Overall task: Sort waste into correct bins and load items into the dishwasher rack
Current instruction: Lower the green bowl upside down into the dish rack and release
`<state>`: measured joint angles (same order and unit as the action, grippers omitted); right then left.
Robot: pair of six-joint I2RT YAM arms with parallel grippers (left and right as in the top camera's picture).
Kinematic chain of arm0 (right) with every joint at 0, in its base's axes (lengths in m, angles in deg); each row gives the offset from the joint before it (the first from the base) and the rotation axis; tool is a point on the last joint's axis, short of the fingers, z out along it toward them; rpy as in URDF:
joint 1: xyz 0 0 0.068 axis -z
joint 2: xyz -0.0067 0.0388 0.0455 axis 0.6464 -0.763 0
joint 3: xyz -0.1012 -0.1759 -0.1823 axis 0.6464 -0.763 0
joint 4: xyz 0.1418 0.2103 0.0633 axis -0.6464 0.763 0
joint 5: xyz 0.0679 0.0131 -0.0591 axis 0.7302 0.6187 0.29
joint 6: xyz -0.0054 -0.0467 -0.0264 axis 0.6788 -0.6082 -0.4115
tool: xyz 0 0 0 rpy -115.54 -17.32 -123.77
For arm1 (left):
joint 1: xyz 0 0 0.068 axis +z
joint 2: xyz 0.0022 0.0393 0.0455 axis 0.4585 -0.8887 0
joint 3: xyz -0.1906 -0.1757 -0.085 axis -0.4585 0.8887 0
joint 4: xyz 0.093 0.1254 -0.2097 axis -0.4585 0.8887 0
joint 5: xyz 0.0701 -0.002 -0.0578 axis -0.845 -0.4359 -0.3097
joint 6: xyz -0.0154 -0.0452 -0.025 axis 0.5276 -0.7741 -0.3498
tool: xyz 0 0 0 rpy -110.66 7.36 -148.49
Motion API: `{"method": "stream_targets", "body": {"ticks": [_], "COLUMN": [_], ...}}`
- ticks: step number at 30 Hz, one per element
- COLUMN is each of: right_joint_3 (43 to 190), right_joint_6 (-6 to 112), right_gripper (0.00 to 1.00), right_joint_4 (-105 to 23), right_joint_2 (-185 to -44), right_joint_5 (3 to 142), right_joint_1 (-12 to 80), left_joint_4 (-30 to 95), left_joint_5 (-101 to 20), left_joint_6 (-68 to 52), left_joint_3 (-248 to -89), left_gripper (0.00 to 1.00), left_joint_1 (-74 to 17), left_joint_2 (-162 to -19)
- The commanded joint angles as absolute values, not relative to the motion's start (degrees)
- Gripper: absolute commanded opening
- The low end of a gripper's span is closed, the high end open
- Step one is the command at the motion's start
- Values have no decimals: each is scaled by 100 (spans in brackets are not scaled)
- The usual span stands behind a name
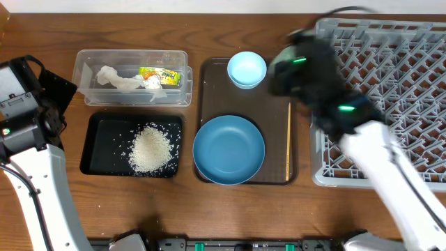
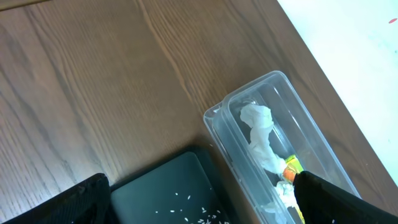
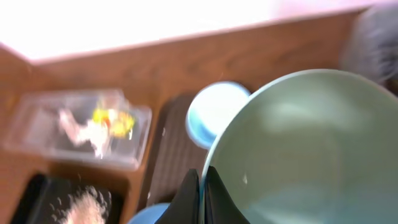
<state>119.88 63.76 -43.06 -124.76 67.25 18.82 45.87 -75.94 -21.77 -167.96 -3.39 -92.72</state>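
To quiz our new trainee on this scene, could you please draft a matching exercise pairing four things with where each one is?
Things:
1. rice
2. tissue
3. light blue bowl
4. mint bowl

Places:
A. on the brown tray
B. held by the right hand
C. in the black tray
D. in the clear tub

Pairs: 1-C, 2-D, 3-A, 4-B

Two bowls, a light blue bowl [image 1: 247, 70] and a mint green bowl [image 3: 311, 143]; one dark blue plate [image 1: 228, 150]; one clear tub [image 1: 132, 97]; one black tray [image 1: 104, 139]; one grey rack [image 1: 418, 70].
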Motion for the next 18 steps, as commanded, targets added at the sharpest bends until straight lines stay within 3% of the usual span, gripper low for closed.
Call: {"method": "stream_targets", "body": {"ticks": [1, 9, 14, 18], "right_joint_3": [12050, 12012, 11960, 11960], "right_joint_6": [6005, 5406, 5058, 5026], "right_gripper": [1, 1, 1, 1], "right_joint_4": [-4125, -3937, -3937, -4020], "right_joint_2": [-12142, -12518, -13147, -13670], "right_joint_5": [7910, 11116, 12524, 12826], "right_joint_1": [3019, 6055, 6828, 7029], "left_joint_4": [4602, 4602, 4602, 4602], "left_joint_5": [-7662, -7662, -7662, -7662], "left_joint_6": [-2208, -2208, -2208, -2208], "left_joint_3": [-16853, -16853, -16853, -16853], "left_gripper": [96, 96, 96, 96], "left_joint_1": [-313, -313, -315, -315], "left_joint_2": [-9294, -9294, -9294, -9294]}}
